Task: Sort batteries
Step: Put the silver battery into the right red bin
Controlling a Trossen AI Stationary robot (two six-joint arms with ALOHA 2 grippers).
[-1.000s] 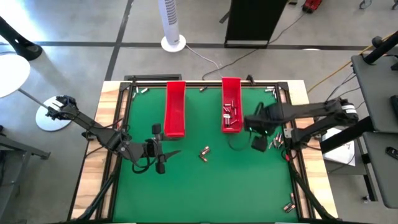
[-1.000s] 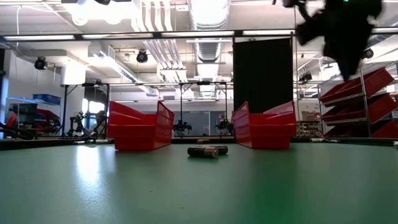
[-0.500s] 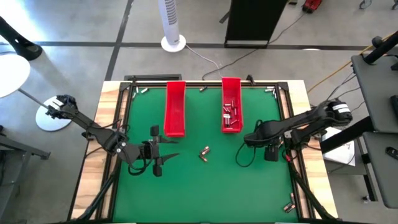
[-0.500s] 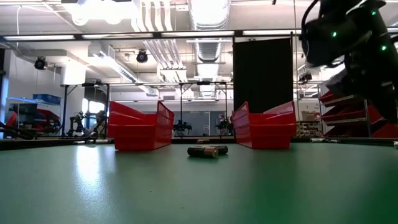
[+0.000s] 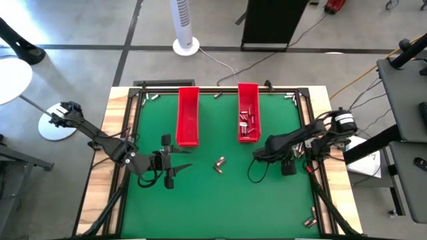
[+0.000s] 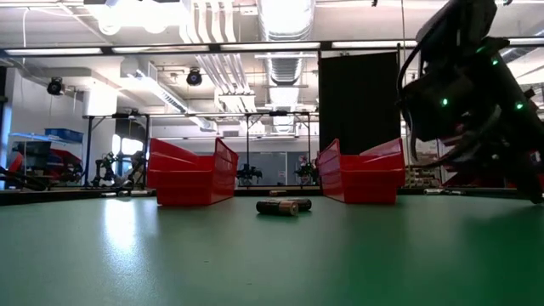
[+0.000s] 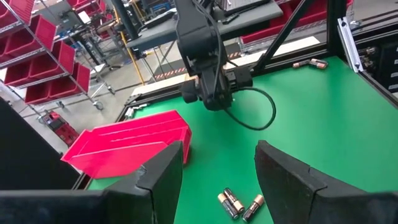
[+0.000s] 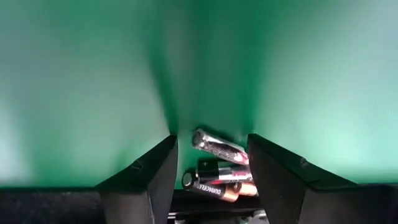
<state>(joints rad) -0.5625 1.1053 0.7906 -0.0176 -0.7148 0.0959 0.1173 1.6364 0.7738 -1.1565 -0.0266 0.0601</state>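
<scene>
Along the far edge of the green surface [image 5: 220, 200] stand two red trays, side by side and well apart. The left tray [image 5: 187, 117] shows no contents, while the right tray [image 5: 248, 97] holds several batteries [image 5: 247, 122].

Near the middle of the surface, between the two arms, lie a few loose batteries [image 5: 219, 163] with bare green on every side. The low view shows them lying flat in front of the gap between the trays.

More stray batteries [image 5: 310, 219] rest at the near right corner, against the black frame [image 5: 313, 180], and single ones lie in the far corners.

The right gripper [image 5: 288, 165] hangs close to the right edge, pointing down at a small cluster of batteries [image 8: 217, 171] that lies against the frame. Its jaws stand apart, one on each side of the cluster. Green shows between one jaw and the nearest battery, and whether the other jaw touches cannot be told. The frame leaves little room on that side.

The left gripper [image 7: 219, 149] waits over the left half of the surface, nearer than the left tray. Its jaws are apart with nothing between them, and they face the loose batteries across clear green.
</scene>
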